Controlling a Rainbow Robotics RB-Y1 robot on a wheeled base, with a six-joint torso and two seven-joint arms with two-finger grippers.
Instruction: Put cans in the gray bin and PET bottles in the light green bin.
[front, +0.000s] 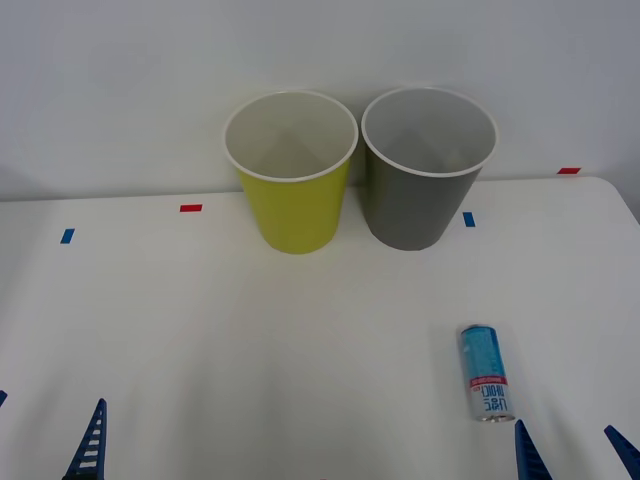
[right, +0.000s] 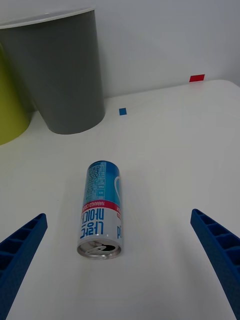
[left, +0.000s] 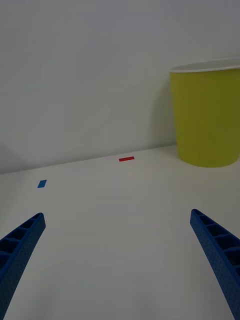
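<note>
Two bins stand side by side at the table's (front: 200, 330) far edge, the green bin (front: 293, 200) left of the gray bin (front: 420, 200), both with nothing inside. The can (front: 485, 371) lies on its side near the front right corner, its opened silver end visible from the right wrist. The right gripper (right: 120, 250), fingers apart, hovers just before it; the left gripper (left: 117, 255), also spread, waits at the front left.
</note>
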